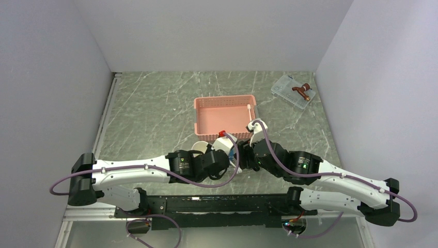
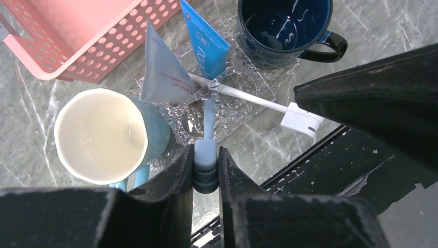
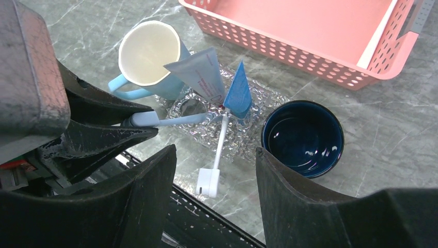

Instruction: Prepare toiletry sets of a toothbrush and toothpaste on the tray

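My left pincer (image 2: pixel 206 157) is clamping the pale blue toothbrush (image 2: pixel 209 116) over the tray (image 2: pixel 232 121); my right pincer (image 3: pixel 214 152) is gaping, empty

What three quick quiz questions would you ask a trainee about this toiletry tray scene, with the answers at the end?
1. True or false: the right gripper has its fingers shut on a toothpaste tube.
2. What is the left gripper holding? A. the light blue toothbrush B. the dark blue mug C. the pink basket
3. Fill in: ____ toothpaste tubes lie on the tray.
Key: 1. False, its fingers are open and empty. 2. A. 3. Two, the grey tube and the blue tube.
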You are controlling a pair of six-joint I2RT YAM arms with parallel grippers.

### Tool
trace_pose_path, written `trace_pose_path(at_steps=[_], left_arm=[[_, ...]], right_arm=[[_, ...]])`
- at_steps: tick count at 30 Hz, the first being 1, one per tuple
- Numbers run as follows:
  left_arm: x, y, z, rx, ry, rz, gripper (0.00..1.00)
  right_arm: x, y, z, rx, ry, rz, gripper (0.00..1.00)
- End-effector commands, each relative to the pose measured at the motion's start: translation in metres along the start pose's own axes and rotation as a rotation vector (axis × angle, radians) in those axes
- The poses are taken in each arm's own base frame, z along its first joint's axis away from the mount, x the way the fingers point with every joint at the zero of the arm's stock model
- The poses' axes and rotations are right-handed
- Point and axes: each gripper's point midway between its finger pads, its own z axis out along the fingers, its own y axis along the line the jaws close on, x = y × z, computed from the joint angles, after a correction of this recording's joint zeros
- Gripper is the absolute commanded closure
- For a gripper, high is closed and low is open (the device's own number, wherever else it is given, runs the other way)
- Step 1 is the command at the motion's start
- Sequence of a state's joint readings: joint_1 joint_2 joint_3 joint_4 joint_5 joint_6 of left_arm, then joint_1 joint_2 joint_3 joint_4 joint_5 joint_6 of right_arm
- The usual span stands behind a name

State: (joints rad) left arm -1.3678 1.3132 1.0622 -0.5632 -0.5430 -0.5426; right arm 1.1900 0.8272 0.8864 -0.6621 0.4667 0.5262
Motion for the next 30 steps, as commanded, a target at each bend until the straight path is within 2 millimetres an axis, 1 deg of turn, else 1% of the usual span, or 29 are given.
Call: trace_pose_path(at_steps=[1,7,12,17,22,27,30], left_arm=[[-0.008,-0.002,-0.004,0.0,-0.013,-0.004,0.78],[-0.008,-0.002,-0.007,0.004,-0.011,-0.004,0.67],[-0.01,0.0,-0.01,0.008,-0.015,-0.009,0.64],[-0.012,0.002,-0.015,0.011,-0.025,-0.011,0.63],[-0.018,0.004,-0.022,0.019,-0.04,-0.02,0.6],[-0.028,0.008,-0.032,0.021,-0.068,-0.019,0.55],[-0.034,0.01,-0.037,0.034,-0.092,0.001,0.5]], right_arm=[[-0.009,0.0,-0.003,-0.003,-0.038,0.03,0.4],[-0.009,0.0,-0.003,-0.002,-0.037,0.026,0.4],[-0.01,0.0,-0.003,-0.001,-0.037,0.026,0.4],[-0.011,0.0,-0.004,-0.003,-0.038,0.03,0.4],[-0.01,0.0,-0.005,-0.003,-0.039,0.035,0.39],[-0.013,-0.003,-0.006,0.01,-0.046,0.041,0.39],[-0.015,-0.005,-0.007,0.03,-0.046,0.04,0.39]])
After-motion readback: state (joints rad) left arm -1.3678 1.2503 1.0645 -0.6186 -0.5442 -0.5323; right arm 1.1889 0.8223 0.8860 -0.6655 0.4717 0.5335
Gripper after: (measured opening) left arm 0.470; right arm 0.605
